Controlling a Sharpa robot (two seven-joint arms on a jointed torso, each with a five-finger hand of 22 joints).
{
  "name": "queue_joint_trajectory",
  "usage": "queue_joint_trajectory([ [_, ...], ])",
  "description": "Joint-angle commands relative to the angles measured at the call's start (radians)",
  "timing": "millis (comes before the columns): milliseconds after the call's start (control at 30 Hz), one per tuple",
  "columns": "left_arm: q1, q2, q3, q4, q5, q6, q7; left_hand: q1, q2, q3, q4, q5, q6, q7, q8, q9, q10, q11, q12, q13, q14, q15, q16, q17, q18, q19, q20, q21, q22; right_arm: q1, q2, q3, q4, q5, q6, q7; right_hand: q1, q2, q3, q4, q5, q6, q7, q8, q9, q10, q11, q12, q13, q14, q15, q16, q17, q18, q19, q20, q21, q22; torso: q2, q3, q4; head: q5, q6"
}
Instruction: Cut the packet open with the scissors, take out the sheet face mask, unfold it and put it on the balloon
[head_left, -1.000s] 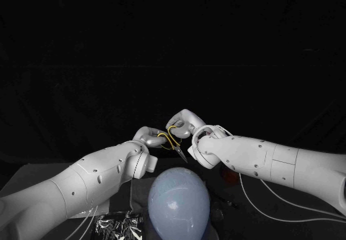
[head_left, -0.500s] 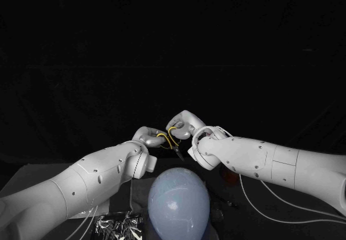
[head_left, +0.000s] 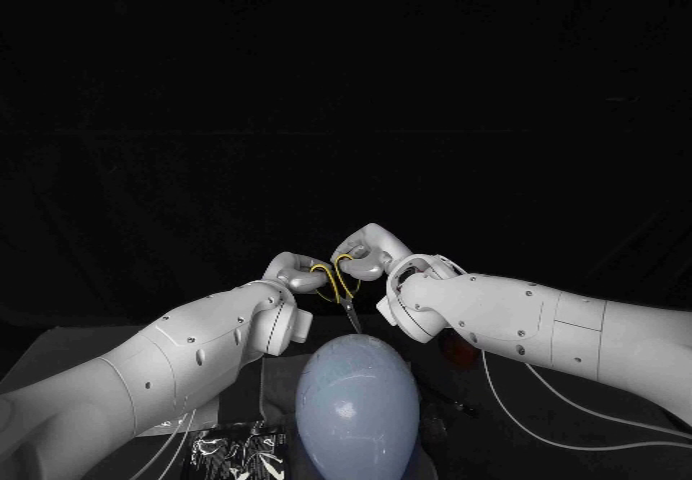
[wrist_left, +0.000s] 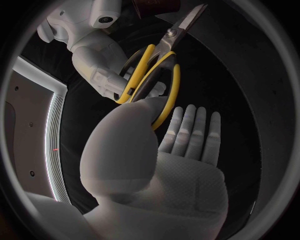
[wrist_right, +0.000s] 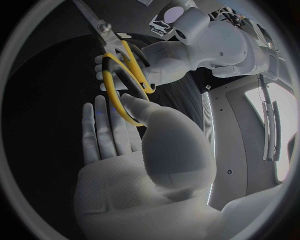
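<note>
Edges and room: the two arms meet over the middle of the black surface (head_left: 65, 350), and the far half beyond the hands lies dark and open; the near edge is crowded by a pale, egg-shaped balloon (head_left: 356, 395)
Scissors: one pair of yellow-handled steel scissors (head_left: 345, 290) is held up off the surface between the two hands; its blades are together and point down, and the tip ends just over the balloon's top
Left hand: the left hand (head_left: 296, 272) holds the scissors, thumb pushed into a yellow loop, the other fingers straight and side by side behind it
Right hand: the right hand (head_left: 369, 250) holds them too, thumb hooked into a loop, the rest of its fingers straight and pressed together
Packet: one crinkled silver foil packet (head_left: 231, 447) lies on the surface at the near edge, just beside the balloon on the left arm's side; we cannot tell whether it is cut
Count: two hands, one pair of scissors, one balloon, one packet, and thin white cables (head_left: 498, 395) trailing under the right arm
Head view: we get the balloon and packet here
Left wrist view: we see the left hand's palm (wrist_left: 184, 170) and the right hand's fingers curled on the handles
Right wrist view: it gives the mirror case, with the left hand's fingers on the handles
</note>
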Motion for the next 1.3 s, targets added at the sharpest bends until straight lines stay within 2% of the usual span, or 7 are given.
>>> queue_joint_trajectory([
  [33,0.002,0.005,0.001,-0.007,0.020,-0.019,-0.010,-0.010,-0.005,-0.001,0.009,0.009,-0.005,0.074,0.001,-0.001,-0.007,0.001,0.004,-0.001,-0.007,0.002,-0.004,-0.001,-0.014,-0.009,0.001,-0.002,-0.001,-0.002,0.005,0.001,0.001,0.018,0.007,0.029,-0.002,-0.002,-0.001,-0.003,0.005,-0.002,-0.001,-0.003,0.001,-0.001,0.000,0.000,0.000,-0.006,-0.002,-0.001,0.002,0.008,0.002,0.007,-0.007,-0.002,0.000,0.0007,0.0003,0.000,-0.001],
  [200,0.002,0.010,0.001,-0.011,0.034,-0.012,-0.024,-0.030,-0.010,-0.012,0.027,0.012,-0.006,0.075,0.001,-0.003,-0.012,0.002,0.009,-0.001,-0.010,0.003,-0.005,-0.002,-0.018,-0.032,0.002,-0.007,-0.004,-0.007,0.024,0.001,-0.030,-0.022,-0.025,0.016,0.019,0.009,0.008,-0.011,-0.008,0.003,0.000,-0.003,0.004,0.007,-0.002,0.004,0.002,-0.002,-0.003,0.002,0.005,0.008,0.012,0.005,-0.011,-0.007,0.000,-0.0002,0.0004,-0.001,-0.002],
  [300,0.002,0.012,0.001,-0.013,0.036,0.000,-0.034,-0.079,-0.003,-0.124,0.098,0.033,-0.019,0.080,-0.003,-0.011,-0.045,0.009,0.019,-0.001,-0.049,0.013,-0.012,-0.013,-0.028,-0.117,0.003,-0.028,-0.011,-0.009,0.034,0.001,-0.051,-0.035,-0.046,0.013,0.023,0.011,0.009,-0.013,-0.007,0.008,-0.001,-0.001,0.006,0.014,-0.003,0.007,0.003,0.001,-0.005,0.004,0.006,0.008,0.015,0.004,-0.011,-0.007,0.000,-0.0007,0.0010,-0.001,-0.003],
  [900,0.002,0.011,0.002,-0.012,0.048,-0.012,-0.009,0.031,0.037,-0.252,0.144,0.022,-0.029,0.084,0.001,-0.022,-0.085,0.015,0.057,-0.001,-0.081,0.018,0.019,-0.032,-0.030,-0.164,0.005,-0.034,-0.012,-0.019,0.064,0.001,-0.106,-0.103,-0.130,0.030,0.030,0.011,0.015,-0.019,-0.005,0.011,-0.001,-0.003,0.009,0.018,-0.004,0.007,0.002,0.003,-0.006,0.003,0.007,0.007,0.022,0.001,-0.011,-0.007,-0.001,-0.0013,-0.0005,-0.004,0.001],
  [1067,0.002,0.015,0.002,-0.013,0.050,-0.013,-0.004,0.041,0.019,-0.088,0.165,0.119,-0.034,0.086,-0.002,-0.033,-0.104,0.016,0.077,-0.001,-0.092,0.020,0.039,-0.041,-0.030,-0.174,0.005,-0.033,-0.012,-0.027,0.072,0.001,-0.110,-0.159,-0.145,0.030,0.032,0.013,0.016,-0.020,-0.006,0.012,-0.002,-0.002,0.009,0.019,-0.005,0.007,0.002,0.003,-0.006,0.003,0.008,0.007,0.022,0.000,-0.011,-0.006,-0.001,-0.0006,0.0002,-0.002,0.005],
  [1133,0.001,0.016,0.002,-0.016,0.051,-0.011,-0.006,0.047,0.018,0.043,0.122,0.113,-0.037,0.087,-0.003,-0.038,-0.114,0.018,0.085,-0.001,-0.099,0.020,0.049,-0.046,-0.031,-0.181,0.005,-0.033,-0.013,-0.029,0.074,0.001,-0.109,-0.187,-0.152,0.032,0.034,0.013,0.017,-0.021,-0.007,0.013,-0.002,-0.002,0.009,0.020,-0.005,0.008,0.002,0.004,-0.007,0.003,0.008,0.007,0.022,0.000,-0.011,-0.006,-0.001,-0.0005,0.0010,-0.002,0.006],
  [1300,0.001,0.020,0.002,-0.026,0.070,-0.013,-0.008,0.020,0.043,0.131,0.081,0.072,-0.041,0.090,0.001,-0.038,-0.123,0.019,0.093,-0.001,-0.107,0.022,0.060,-0.051,-0.031,-0.188,0.005,-0.032,-0.013,-0.032,0.075,0.001,-0.103,-0.233,-0.151,0.051,0.036,0.013,0.018,-0.023,-0.008,0.014,-0.002,-0.002,0.010,0.022,-0.005,0.008,0.003,0.004,-0.007,0.003,0.008,0.007,0.022,0.000,-0.011,-0.006,0.000,-0.0009,-0.0001,-0.002,0.006],
])
